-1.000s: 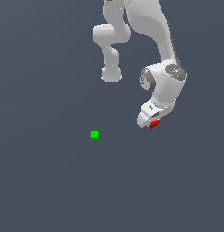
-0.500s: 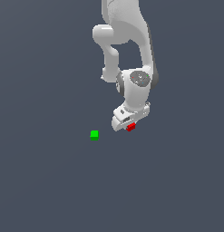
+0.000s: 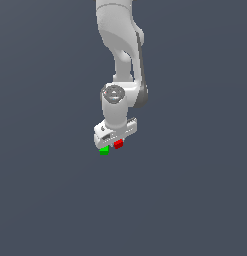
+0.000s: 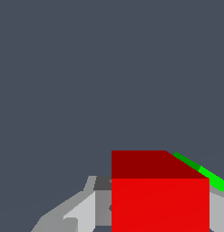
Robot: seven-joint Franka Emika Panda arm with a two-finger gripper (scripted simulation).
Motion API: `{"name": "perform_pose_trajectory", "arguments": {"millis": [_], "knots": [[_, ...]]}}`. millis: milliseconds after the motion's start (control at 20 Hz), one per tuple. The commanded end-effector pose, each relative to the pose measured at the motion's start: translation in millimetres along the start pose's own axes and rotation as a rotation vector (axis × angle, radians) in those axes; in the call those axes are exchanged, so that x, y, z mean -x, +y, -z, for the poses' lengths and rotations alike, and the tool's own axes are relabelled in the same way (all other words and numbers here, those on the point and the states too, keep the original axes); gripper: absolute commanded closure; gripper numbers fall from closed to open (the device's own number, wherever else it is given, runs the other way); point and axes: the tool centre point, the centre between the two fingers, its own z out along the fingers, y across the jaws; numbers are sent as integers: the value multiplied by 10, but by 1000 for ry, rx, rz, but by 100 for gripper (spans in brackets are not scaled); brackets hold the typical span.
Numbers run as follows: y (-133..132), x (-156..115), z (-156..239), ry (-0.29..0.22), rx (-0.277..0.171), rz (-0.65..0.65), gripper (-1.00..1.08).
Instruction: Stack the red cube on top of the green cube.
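Note:
My white gripper (image 3: 118,144) is shut on the tiny red cube (image 3: 118,144) and carries it above the grey floor. In the exterior view the green cube (image 3: 104,150) shows just beside the red cube, toward the exterior view's left and slightly lower, partly hidden by the gripper's body. In the wrist view the red cube (image 4: 159,195) fills the space between my fingers (image 4: 81,213), and a thin strip of the green cube (image 4: 208,177) peeks out past its edge.
The plain dark grey floor (image 3: 195,200) spreads all around. The arm's own links (image 3: 120,55) rise above the gripper.
The arm has swung toward the exterior view's left with the red cube, from well to the right of the green cube to right beside it.

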Motion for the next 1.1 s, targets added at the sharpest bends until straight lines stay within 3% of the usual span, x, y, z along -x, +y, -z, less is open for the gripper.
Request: {"name": "perform_pose_trajectory", "arguments": {"millis": [0,300,550,600,1050], "knots": [[214,93,-35,1,0,2,108],[547,224,-92,1,0,2,108],[636,254,-107,1,0,2,108],[636,254,-107,1,0,2,-92],[636,254,-107,1,0,2,-92]]}}
